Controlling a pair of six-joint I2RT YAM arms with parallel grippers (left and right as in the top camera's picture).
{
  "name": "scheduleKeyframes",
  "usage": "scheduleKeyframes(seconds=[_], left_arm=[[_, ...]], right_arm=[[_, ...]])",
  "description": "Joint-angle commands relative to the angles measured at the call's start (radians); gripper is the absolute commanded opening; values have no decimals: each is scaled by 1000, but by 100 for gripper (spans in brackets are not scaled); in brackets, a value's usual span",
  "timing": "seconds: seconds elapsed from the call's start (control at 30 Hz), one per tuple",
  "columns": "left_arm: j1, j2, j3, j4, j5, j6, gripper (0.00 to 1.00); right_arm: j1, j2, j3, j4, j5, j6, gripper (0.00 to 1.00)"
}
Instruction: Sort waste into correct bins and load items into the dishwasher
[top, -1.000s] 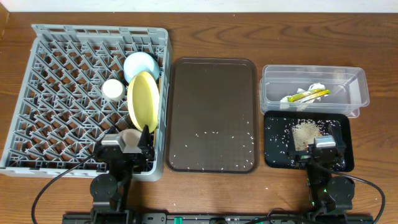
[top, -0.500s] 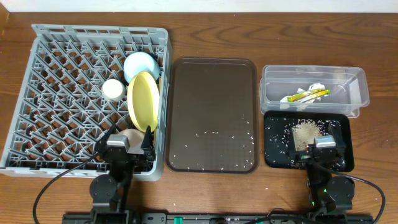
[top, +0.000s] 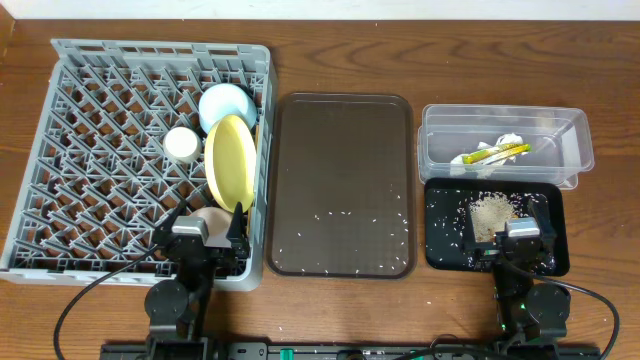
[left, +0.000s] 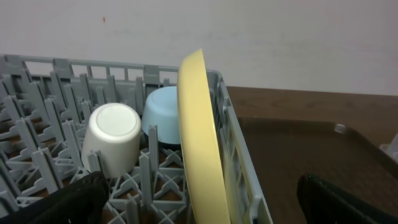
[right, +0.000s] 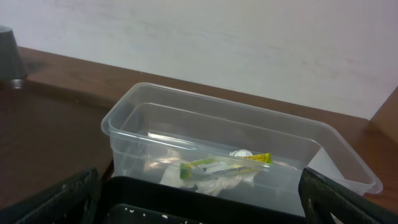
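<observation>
The grey dish rack (top: 100, 130) fills the left of the table, and the left gripper (top: 202, 232) hangs over its near right corner with both fingers spread wide and nothing between them. Beside the rack lies the dark brown tray (top: 340, 150), well apart from either gripper. On the right sits the clear tub (top: 575, 140), and touching its near side is the shallow black tray (top: 440, 250). The right gripper (top: 522, 225) hovers over this tray's near half, jaws fully apart and empty, with the tub just ahead of it. In the rack, the yellow plate (top: 230, 163) stands on edge against the right wall, directly in front of the left gripper. In the left wrist view the plate rises between the two dark fingertips without touching either. Behind the plate rests the light blue bowl (top: 226, 105), and to the plate's left the white cup (top: 182, 143) sits upside down. Inside the tub lie the crumpled paper scraps (top: 510, 138) and the snack wrapper (top: 495, 153). A heap of rice grains (top: 490, 212) lies in the black tray just ahead of the right gripper, and a few loose grains (top: 340, 215) dot the brown tray.
</observation>
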Motion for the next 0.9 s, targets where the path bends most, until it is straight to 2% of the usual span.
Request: scheduleKeyframes(seconds=[0.0, 0.13, 0.87], left_arm=[[-4, -9, -7, -23, -1, 3, 98], [-4, -7, -7, -62, -1, 3, 98], [-4, 0, -7, -63, -2, 3, 98]], right_arm=[[7, -6, -2, -5, -3, -11, 99], [7, -6, -2, -5, -3, -11, 99], [7, -6, -2, -5, -3, -11, 99]])
